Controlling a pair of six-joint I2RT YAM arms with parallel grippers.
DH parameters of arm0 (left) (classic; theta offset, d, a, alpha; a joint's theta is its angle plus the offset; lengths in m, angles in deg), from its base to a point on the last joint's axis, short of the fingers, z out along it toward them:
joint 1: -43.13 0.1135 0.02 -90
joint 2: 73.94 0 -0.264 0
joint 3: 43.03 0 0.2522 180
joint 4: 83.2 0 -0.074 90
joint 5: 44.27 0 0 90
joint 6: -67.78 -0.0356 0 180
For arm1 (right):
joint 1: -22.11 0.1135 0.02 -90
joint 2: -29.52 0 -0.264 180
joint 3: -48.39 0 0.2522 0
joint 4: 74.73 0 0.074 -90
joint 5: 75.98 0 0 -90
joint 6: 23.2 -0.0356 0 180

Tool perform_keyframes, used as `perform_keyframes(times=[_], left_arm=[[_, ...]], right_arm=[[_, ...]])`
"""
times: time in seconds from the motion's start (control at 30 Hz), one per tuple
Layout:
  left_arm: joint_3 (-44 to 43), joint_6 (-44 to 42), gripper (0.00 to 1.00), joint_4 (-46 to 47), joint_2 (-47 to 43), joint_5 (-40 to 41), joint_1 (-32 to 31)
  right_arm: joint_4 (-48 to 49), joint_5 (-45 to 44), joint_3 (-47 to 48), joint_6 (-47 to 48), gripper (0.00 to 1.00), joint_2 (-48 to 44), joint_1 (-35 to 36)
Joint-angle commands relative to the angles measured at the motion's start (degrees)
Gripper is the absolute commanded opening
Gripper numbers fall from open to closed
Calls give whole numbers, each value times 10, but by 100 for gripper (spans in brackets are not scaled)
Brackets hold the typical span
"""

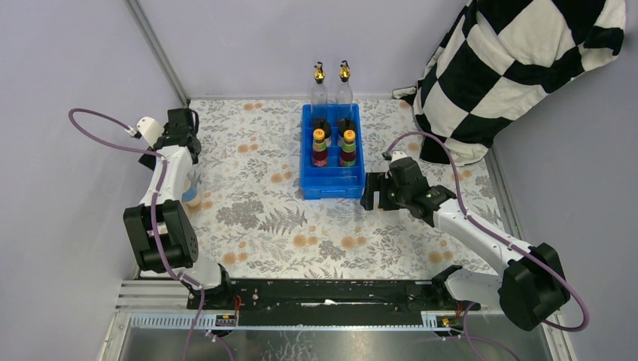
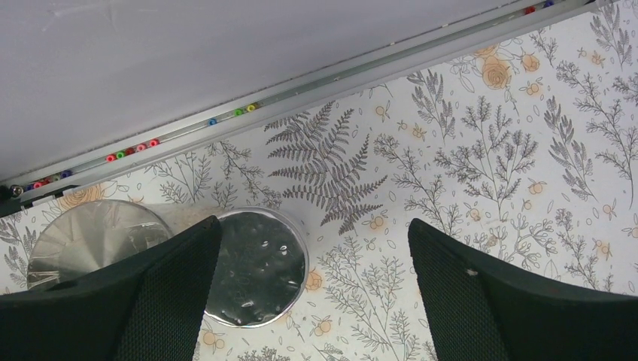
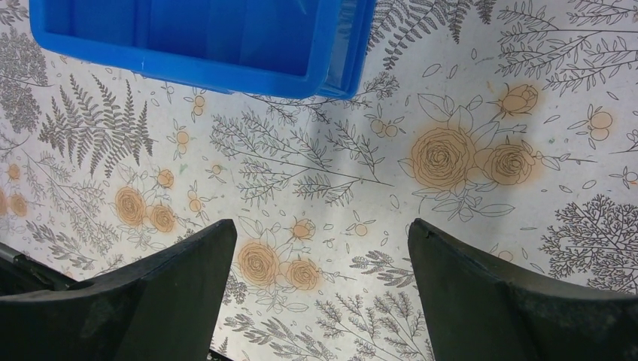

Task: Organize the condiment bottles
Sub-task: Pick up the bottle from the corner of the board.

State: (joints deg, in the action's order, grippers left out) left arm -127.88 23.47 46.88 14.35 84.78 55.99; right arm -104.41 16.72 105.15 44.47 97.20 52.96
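The blue tray (image 1: 332, 183) holds two orange-capped dark sauce bottles (image 1: 320, 147) (image 1: 347, 147), with two black-capped pale bottles (image 1: 322, 125) behind them. Two tall clear gold-spouted bottles (image 1: 319, 85) (image 1: 344, 83) stand at its far end. Two silver-lidded jars (image 2: 259, 263) (image 2: 90, 241) stand side by side near the left wall; one shows partly (image 1: 192, 194) beside the left arm. My left gripper (image 2: 314, 224) (image 1: 184, 138) hangs open above them, its left finger (image 2: 150, 301) overlapping both lids. My right gripper (image 3: 322, 224) (image 1: 370, 194) is open over bare cloth, right of the tray's near corner (image 3: 331, 75).
A flowered cloth (image 1: 263, 218) covers the table. A metal rail (image 2: 316, 86) runs along the left wall close to the jars. A black-and-white checked cloth hangs at the back right corner.
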Motion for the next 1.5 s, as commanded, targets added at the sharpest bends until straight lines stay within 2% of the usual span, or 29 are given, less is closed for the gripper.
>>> perform_keyframes(times=[0.0,0.43,1.2,1.47], left_arm=[[23,23,97,-12,15,-7,2],[11,7,99,-12,-43,-5,2],[11,27,99,-29,-29,28,10],[31,54,99,-36,-6,1,16]], right_arm=[[14,10,-4,1,92,-6,2],[26,18,-12,-2,91,4,2],[35,25,-26,-1,91,8,2],[34,24,-29,-1,91,4,2]])
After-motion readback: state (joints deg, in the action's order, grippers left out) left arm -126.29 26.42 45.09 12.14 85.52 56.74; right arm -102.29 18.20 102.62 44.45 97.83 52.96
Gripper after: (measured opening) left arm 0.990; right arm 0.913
